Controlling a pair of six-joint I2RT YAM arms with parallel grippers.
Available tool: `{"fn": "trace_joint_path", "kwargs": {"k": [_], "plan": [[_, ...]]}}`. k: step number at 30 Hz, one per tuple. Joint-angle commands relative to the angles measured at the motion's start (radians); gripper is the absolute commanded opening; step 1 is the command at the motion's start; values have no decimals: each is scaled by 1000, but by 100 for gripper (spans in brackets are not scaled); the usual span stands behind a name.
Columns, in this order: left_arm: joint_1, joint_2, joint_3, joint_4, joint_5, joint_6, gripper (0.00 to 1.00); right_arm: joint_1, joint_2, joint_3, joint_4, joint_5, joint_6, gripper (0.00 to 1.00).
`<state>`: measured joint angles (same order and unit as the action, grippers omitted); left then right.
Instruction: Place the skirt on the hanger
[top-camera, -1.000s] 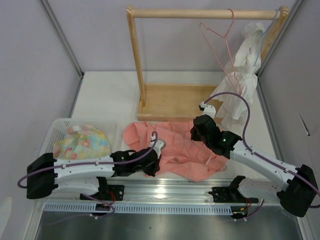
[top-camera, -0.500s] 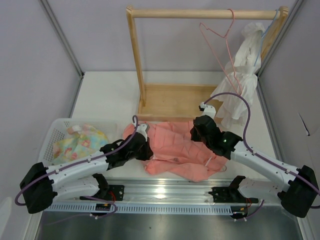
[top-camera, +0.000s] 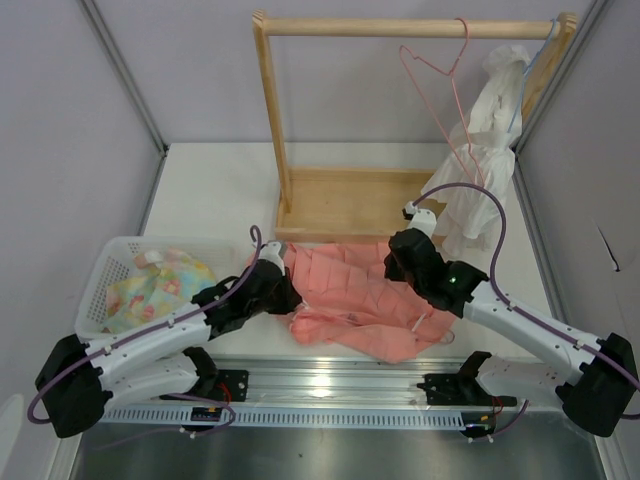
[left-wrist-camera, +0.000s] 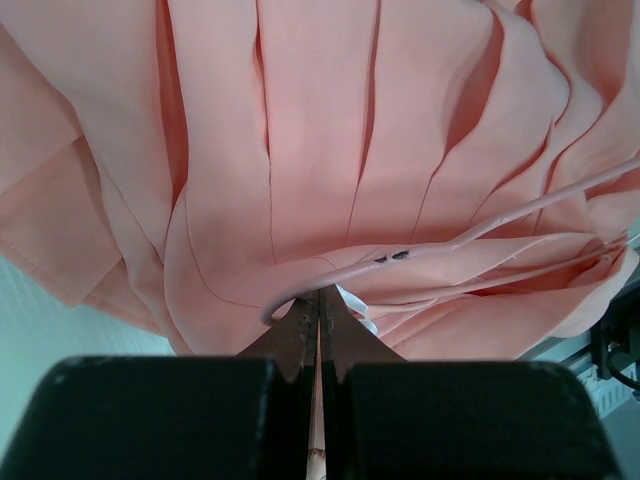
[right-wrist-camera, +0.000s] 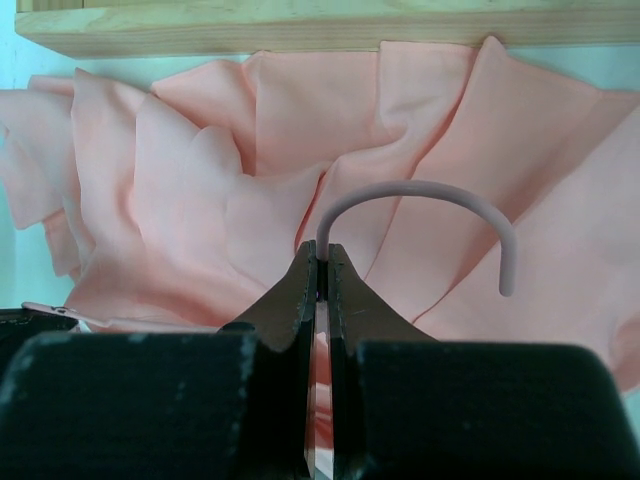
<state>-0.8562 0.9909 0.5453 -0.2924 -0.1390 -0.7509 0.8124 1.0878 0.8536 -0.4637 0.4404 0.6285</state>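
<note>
Across the worktop (top-camera: 215, 190), just in front of the wooden rack (top-camera: 335, 205): the skirt (top-camera: 350, 290), salmon-pink and pleated. Lies flat but rumpled, far edge reaching the rack's base board, pleats fanning from the left end toward the right.

Within the skirt's folds: the hanger (right-wrist-camera: 415, 185), thin pink wire. Shows only in parts: the hook arching free over the fabric in the right wrist view, one long wire crossing the pleats in the left wrist view. Elsewhere hidden by cloth and by the arms.

At the skirt's right end: the right gripper (top-camera: 398, 252). Grips the hanger at the foot of the hook, jaws pinched nearly together on the wire, fingers (right-wrist-camera: 290, 300) pointing toward the rack's base board.

At the skirt's left end: the left gripper (top-camera: 288, 292). Sits low against the cloth, jaws pressed together right where the hanger's wire bends at the hem. Appears to pinch the wire there. Cannot tell whether a fold of the skirt is caught as well. Just beside the tips: a small white tag (left-wrist-camera: 355, 300), tucked among the folds.

On the rack's top rail, toward the right: a second pink hanger (top-camera: 445, 70), hung by its hook, and next to it a white garment (top-camera: 485, 165), drooping down to the base board.

Beside the left arm, on the worktop's left side: a white basket (top-camera: 160, 241) holding a pastel patterned cloth (top-camera: 165, 285).
</note>
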Motion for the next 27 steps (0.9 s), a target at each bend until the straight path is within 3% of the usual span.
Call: {"fn": "trace_joint_path", "kwargs": {"k": [1,12,27], "plan": [[13,-72,-18,19,-30,-36,0,-13,-12,58,-32,47,13,0],[13,-196,-56,-37,-45,-54,0,-27,26,94,-23,46,14,0],[16,-183,-39,-57,-85,-76,0,-70,11,110,-44,43,14,0]]}}
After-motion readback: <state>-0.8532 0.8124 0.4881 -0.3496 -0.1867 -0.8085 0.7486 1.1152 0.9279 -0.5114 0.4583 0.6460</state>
